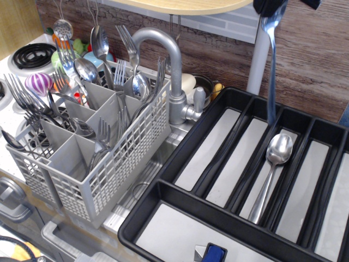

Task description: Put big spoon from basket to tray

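My gripper [272, 7] shows only as a black part at the top edge, right of centre. It is shut on the big spoon [271, 71], gripping it by the bowl end. The slim handle hangs straight down, and its tip is just above the far wall of the black tray [163, 218]. A second steel spoon [274, 169] lies in a middle compartment of the tray, bowl toward the back. The light grey basket [103, 174] stands at the left, full of forks and spoons, well away from the gripper.
A steel faucet [172, 71] arches between basket and tray. A white post [257, 65] stands behind the tray next to the hanging spoon. A stove burner [32, 54] and coloured toys are at the far left. A small blue object [214, 254] lies in the tray's front compartment.
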Robot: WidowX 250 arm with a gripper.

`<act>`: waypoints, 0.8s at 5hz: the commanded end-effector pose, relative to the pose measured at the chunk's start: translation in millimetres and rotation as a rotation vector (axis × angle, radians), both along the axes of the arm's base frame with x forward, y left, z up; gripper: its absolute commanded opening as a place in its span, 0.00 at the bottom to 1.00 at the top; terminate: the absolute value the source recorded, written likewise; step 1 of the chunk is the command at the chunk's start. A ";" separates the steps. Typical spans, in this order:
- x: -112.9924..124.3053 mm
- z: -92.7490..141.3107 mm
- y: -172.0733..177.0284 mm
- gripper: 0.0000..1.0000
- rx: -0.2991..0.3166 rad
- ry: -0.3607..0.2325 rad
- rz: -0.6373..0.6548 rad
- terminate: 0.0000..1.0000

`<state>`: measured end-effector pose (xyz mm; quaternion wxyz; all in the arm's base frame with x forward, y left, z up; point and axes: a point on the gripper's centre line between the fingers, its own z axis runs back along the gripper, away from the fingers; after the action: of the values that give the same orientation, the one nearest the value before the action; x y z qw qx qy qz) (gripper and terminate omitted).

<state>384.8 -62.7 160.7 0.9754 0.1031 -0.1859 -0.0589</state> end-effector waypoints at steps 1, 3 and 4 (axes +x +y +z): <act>1.2 -10.2 0.4 0.00 -0.127 0.040 -0.039 0.00; 5.0 -37.6 -1.0 0.00 -0.124 0.235 -0.123 0.00; -0.2 -44.7 -7.0 0.00 -0.086 0.242 -0.118 0.00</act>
<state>372.5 -72.2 83.6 0.9893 0.0576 -0.0494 -0.1249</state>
